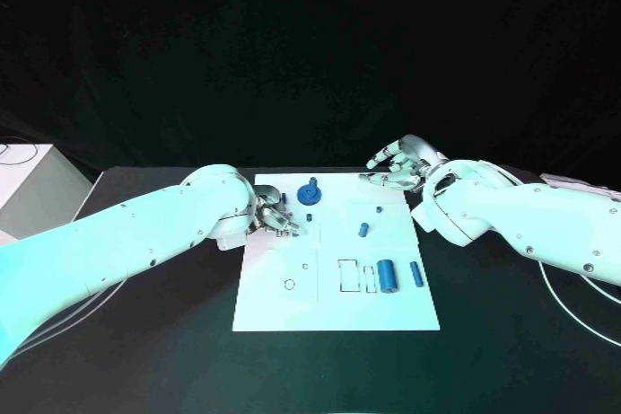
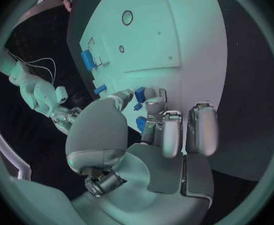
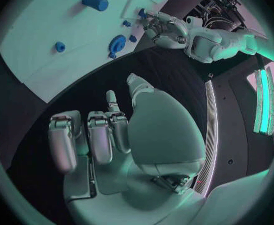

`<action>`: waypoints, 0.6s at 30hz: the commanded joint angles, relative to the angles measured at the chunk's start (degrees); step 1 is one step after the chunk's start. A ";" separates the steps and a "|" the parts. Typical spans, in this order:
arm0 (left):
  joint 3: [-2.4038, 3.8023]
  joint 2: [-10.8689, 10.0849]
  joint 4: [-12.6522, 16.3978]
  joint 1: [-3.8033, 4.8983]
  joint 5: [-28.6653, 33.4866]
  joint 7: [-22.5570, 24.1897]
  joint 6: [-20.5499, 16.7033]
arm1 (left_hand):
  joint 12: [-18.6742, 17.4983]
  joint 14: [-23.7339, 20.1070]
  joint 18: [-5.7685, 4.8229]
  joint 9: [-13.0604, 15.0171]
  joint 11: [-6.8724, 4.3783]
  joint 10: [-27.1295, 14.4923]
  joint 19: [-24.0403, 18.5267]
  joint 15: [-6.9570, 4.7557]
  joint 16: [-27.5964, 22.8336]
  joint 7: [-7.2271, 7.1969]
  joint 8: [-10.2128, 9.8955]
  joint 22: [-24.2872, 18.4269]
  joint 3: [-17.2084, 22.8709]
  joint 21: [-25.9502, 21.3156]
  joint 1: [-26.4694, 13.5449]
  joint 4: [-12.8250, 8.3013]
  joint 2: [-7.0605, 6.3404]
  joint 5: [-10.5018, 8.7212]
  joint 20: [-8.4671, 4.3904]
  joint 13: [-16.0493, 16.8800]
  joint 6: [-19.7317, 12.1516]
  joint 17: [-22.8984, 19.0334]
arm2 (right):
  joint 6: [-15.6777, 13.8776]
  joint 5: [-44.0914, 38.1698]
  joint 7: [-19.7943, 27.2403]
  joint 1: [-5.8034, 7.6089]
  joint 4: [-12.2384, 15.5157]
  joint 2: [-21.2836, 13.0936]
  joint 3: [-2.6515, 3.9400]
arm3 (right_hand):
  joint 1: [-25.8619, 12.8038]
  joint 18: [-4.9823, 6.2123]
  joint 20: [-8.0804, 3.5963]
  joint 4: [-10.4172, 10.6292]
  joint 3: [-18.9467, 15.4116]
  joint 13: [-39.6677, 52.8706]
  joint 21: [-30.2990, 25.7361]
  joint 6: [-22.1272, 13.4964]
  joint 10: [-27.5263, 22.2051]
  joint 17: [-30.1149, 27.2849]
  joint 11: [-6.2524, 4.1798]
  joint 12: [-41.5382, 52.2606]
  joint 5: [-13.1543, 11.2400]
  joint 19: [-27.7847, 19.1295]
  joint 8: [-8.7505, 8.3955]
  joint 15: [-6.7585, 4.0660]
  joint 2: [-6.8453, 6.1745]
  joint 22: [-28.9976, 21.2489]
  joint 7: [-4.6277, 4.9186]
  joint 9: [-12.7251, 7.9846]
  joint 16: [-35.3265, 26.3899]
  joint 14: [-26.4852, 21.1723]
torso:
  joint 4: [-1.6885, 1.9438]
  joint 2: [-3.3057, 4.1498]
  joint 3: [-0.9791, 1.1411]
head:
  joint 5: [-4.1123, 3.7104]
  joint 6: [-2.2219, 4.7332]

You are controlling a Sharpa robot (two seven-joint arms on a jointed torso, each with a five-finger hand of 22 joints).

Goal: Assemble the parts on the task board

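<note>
Left hand (image 1: 275,218) over the task board (image 1: 334,297) at its left edge, fingers curled down among small blue parts (image 2: 139,108) (whether one is pinched, impossible to tell). Just beyond the fingertips, toward the far edge: the round blue knob (image 1: 310,194). Farther out, mid-board, a short blue peg (image 1: 365,227), long axis running roughly near-to-far. Right hand (image 1: 398,167) off the far right corner, loosely curled, holding nothing, well apart; left plainly nearer.
</note>
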 commanded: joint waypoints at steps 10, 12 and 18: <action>0.06 -0.51 0.84 -0.17 -1.18 -0.19 0.71 | 0.38 5.95 -0.73 0.23 -0.01 0.20 0.24 -0.30 0.21 0.08 -0.41 1.48 -3.73 -0.14 -1.37 0.04 1.66 -6.09 -0.14 0.13 0.42 14.78 | 0.12 -0.55 0.24 -0.08 0.07 -0.09 0.01 | -0.85 -0.69 0.32 0.18 0.23 11.84 -0.12 -0.40 2.28 15.10 0.36 -0.27 0.18 5.79 0.26 0.35 -0.02 14.75 -0.11 0.07 0.24 6.07 | 0.01 0.06 0.04 | -0.04 0.08; 0.08 -0.64 1.14 -0.18 -0.87 -0.15 0.40 | 0.41 5.95 -0.73 0.26 -0.01 0.23 0.23 -0.30 0.23 0.08 -0.43 1.48 -4.34 -0.15 -1.49 0.06 1.79 -6.93 -0.14 0.18 0.43 14.80 | 0.11 -0.55 0.23 -0.08 0.08 -0.10 0.01 | -0.85 -0.69 0.32 0.18 0.23 11.84 -0.12 -0.40 2.28 15.10 0.36 -0.27 0.18 5.79 0.26 0.35 -0.02 14.75 -0.11 0.07 0.24 6.07 | 0.00 0.03 0.05 | -0.03 0.06; 0.89 -1.33 1.82 -0.18 1.10 -0.03 -0.22 | 0.33 5.93 -0.73 0.30 -0.01 0.17 0.24 -0.30 0.18 0.08 -0.42 1.50 -5.13 -0.15 -1.88 0.11 1.83 -7.39 -0.14 0.03 0.47 14.72 | 0.11 -0.56 0.23 -0.08 0.04 -0.13 0.01 | -0.85 -0.69 0.32 0.18 0.23 11.84 -0.12 -0.40 2.28 15.10 0.36 -0.27 0.18 5.79 0.26 0.35 -0.02 14.75 -0.11 0.07 0.24 6.07 | 0.02 -0.01 0.06 | 0.05 0.01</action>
